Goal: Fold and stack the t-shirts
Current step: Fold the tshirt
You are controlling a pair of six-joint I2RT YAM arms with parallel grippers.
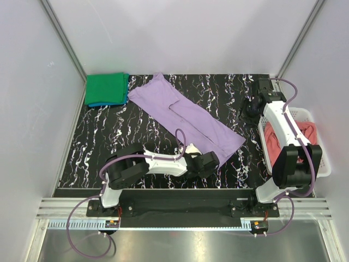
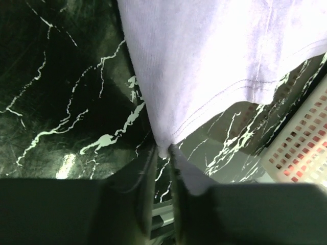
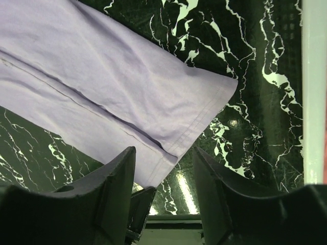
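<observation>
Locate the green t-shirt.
In the top view, the green t-shirt lies folded at the far left corner of the table, atop a blue t-shirt, left of the light purple t-shirt.

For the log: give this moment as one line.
left gripper shut on purple shirt corner | right gripper open | green shirt on blue shirt

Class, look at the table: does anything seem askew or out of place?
The purple shirt lies diagonally across the table, out of line with the squared green shirt; the left gripper pinches its corner.
</observation>
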